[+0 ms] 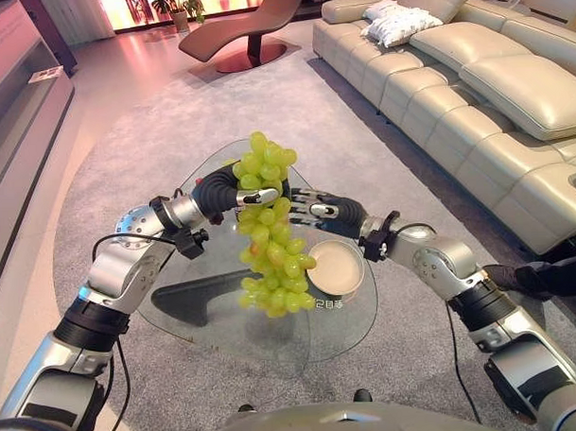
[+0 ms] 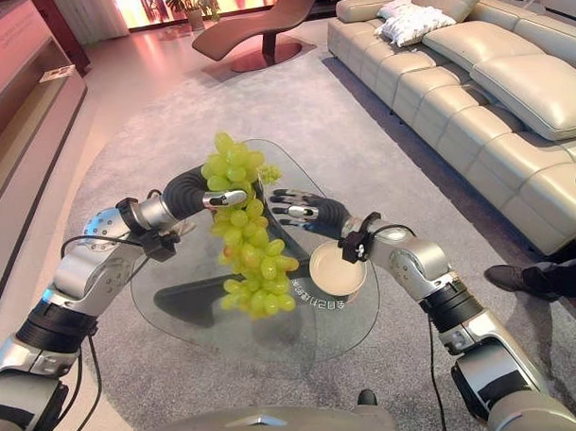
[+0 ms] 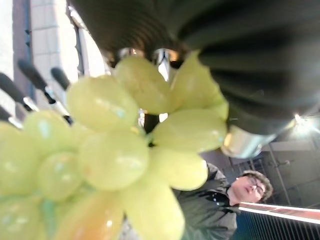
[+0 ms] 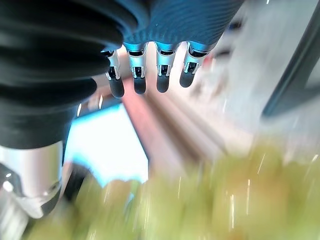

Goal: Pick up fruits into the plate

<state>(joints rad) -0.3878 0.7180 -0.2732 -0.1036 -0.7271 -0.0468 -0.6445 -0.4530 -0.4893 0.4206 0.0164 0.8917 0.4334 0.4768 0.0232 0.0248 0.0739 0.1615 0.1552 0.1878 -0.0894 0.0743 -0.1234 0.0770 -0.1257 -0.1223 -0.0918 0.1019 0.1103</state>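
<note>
A big bunch of green grapes (image 1: 270, 235) hangs in the air above the glass table (image 1: 202, 322), and its lower end dangles beside the plate. My left hand (image 1: 221, 194) holds the bunch near its top, fingers and thumb curled round it; the grapes (image 3: 115, 160) crowd right against that hand. A round cream plate (image 1: 335, 269) with nothing in it lies on the table's right part. My right hand (image 1: 326, 212) hovers just right of the bunch, above the plate's far edge, with straight fingers (image 4: 150, 75) that hold nothing.
The table stands on a grey rug (image 1: 134, 136). A beige sofa (image 1: 492, 85) runs along the right, with a person's shoe (image 1: 527, 278) beside it. A brown lounge chair (image 1: 248, 28) is at the back and a low cabinet (image 1: 18, 83) on the left. A person (image 3: 220, 200) stands nearby.
</note>
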